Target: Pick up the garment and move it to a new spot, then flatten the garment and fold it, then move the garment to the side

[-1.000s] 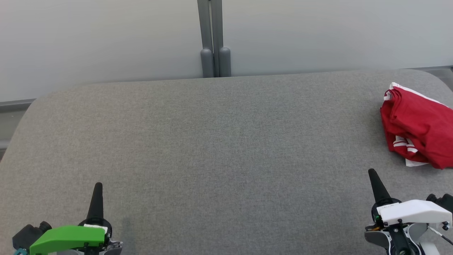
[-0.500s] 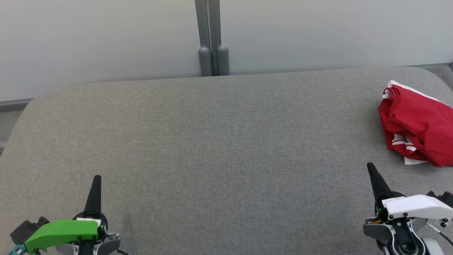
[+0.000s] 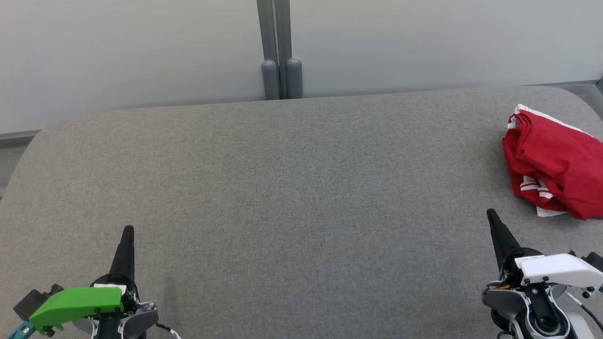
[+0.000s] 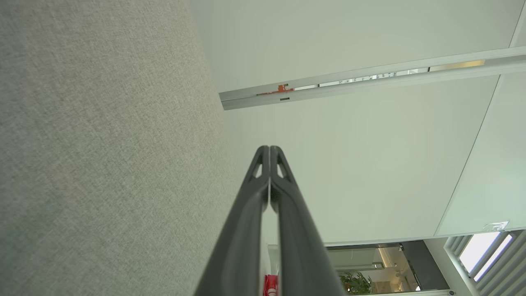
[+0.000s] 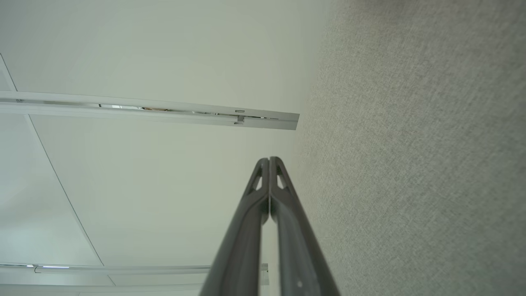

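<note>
— What lies on the grey tabletop (image 3: 301,188), and how many?
— One red garment (image 3: 556,165) with white stripes, bunched at the far right edge.
— And the tools?
— Two. The left tool (image 3: 127,230) sits near left, the right tool (image 3: 491,213) near right, both with fingers pressed together, holding nothing. The right one is near the garment, not touching.

garment (image 3: 556,160): red, white stripes, at right
desk (image 3: 292,188): mottled grey fabric
left wrist cover (image 3: 75,303): green
right wrist cover (image 3: 558,270): white
</note>
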Motion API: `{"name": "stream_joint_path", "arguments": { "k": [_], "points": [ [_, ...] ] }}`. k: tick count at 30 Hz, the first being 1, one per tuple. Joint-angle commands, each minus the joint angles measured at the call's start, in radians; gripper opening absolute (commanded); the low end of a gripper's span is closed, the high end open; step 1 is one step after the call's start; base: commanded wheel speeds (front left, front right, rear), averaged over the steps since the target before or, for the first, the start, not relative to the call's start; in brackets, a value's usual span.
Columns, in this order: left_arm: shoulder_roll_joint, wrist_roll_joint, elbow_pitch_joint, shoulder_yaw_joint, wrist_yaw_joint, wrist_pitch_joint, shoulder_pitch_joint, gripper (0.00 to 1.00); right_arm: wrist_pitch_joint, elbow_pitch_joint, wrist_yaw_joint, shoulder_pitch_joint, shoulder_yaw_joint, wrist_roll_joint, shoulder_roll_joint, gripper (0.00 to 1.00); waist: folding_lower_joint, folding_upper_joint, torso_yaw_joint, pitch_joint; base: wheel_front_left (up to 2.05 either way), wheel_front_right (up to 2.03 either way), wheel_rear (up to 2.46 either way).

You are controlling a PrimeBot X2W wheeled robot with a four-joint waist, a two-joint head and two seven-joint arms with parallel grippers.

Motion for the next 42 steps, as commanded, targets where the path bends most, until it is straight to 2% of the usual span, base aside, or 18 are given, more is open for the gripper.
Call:
{"name": "stream_joint_path", "arguments": {
  "k": [1, 17, 42],
  "points": [
    [0.006, -0.02, 0.0, 0.007, -0.008, 0.006, -0.025, 0.0, 0.006, -0.008, 0.0, -0.013, -0.002, 0.026, -0.001, 0.0, 0.0, 0.0, -0.001, 0.001, 0.0, 0.0, 0.0],
    [0.007, -0.127, 0.004, 0.015, -0.009, 0.036, -0.046, 0.0, 0.034, -0.009, 0.0, -0.03, -0.005, 0.154, 0.001, 0.0, 0.0, 0.0, -0.008, 0.008, 0.0, 0.0, 0.0],
    [0.007, -0.121, 0.004, 0.014, -0.009, 0.035, -0.043, 0.0, 0.034, -0.008, 0.0, -0.028, -0.004, 0.15, 0.001, 0.0, 0.0, 0.0, -0.008, 0.008, 0.0, 0.0, 0.0]
  ]
}}
